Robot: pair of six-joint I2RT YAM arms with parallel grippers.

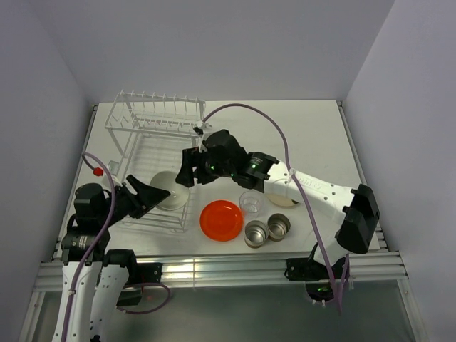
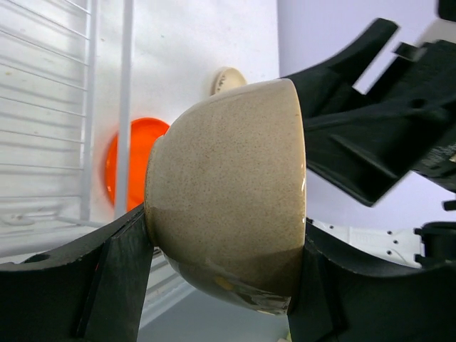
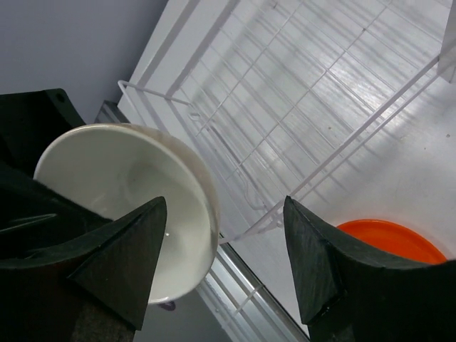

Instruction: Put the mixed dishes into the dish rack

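Bowl (image 2: 228, 192), white-beige and speckled, gripped on its side between the left fingers (image 1: 151, 194): one black finger pressed to the foot, the other laid across the open mouth. From above, at centre left of the frame, hanging over the near right corner of the dish rack (image 1: 153, 142); impossible to tell whether touching the wires. Lowest part of the bowl in view between the black fingers in the left wrist view.

Spread wide and gripping nothing, the right fingers (image 1: 187, 171), just beside the bowl's rim in the overhead frame. In the right wrist view, bowl interior at lower left, partly covered by one finger and by a dark mass at the left edge.

Other dishes on the bench (image 1: 320, 135), right of the rack. Orange-red plate (image 1: 221, 220) at lower centre. Clear glass (image 1: 251, 202) just up and right of it, faint against the white surface. Steel cup (image 1: 256, 233) touching a second steel cup (image 1: 278, 226), both mouth up. Cream plate (image 1: 283, 194) mostly hidden under the right arm, only a pale crescent showing.

Upright prongs (image 1: 153, 96) along the rack's far end, upper left of the frame. In the left wrist view, orange-red plate crossed by a rack wire and half hidden behind the bowl.
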